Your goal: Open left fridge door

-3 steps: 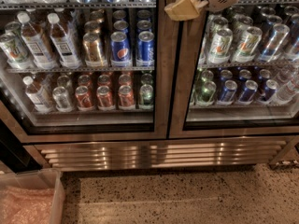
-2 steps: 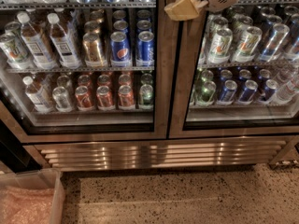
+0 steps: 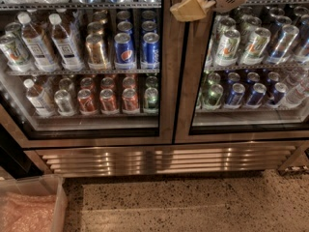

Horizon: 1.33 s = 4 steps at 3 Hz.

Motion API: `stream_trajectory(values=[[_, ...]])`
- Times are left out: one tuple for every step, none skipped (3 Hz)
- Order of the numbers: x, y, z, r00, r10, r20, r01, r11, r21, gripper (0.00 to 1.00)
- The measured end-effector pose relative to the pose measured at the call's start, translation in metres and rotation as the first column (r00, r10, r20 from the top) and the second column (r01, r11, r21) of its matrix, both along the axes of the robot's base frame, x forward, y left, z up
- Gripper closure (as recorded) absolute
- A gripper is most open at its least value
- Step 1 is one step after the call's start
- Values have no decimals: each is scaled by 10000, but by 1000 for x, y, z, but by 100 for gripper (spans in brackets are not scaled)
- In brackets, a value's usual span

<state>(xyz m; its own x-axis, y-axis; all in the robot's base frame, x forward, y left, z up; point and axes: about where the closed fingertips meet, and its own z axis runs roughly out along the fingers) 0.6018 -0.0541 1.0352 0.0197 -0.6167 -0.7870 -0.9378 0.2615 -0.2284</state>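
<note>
The left fridge door (image 3: pixel 166 105) is a tall glass door in a brushed-steel frame and stands shut. Behind its glass are bottles (image 3: pixel 34 42) and cans (image 3: pixel 124 50) on wire shelves. Its twin, the right door (image 3: pixel 186 105), is shut beside it. My gripper (image 3: pixel 189 7), tan at its tip on a white wrist, hangs at the top of the view. It is in front of the steel strip where the two doors meet, reaching in from the upper right. No handle shows.
A ribbed steel grille (image 3: pixel 164 159) runs under both doors. Below it is speckled floor (image 3: pixel 193 207). A clear plastic bin (image 3: pixel 57 202) with pinkish contents stands at the lower left, close to the fridge's base.
</note>
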Motion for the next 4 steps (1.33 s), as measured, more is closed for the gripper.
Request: stream_trajectory(values=[[0, -1, 0, 10000, -32, -77, 33, 10000, 51, 100], [0, -1, 0, 10000, -28, -78, 28, 10000, 49, 100], [-1, 0, 0, 9999, 64, -98, -64, 10000, 27, 100], [0, -1, 1, 9999, 48, -104, -48, 10000, 31, 100]])
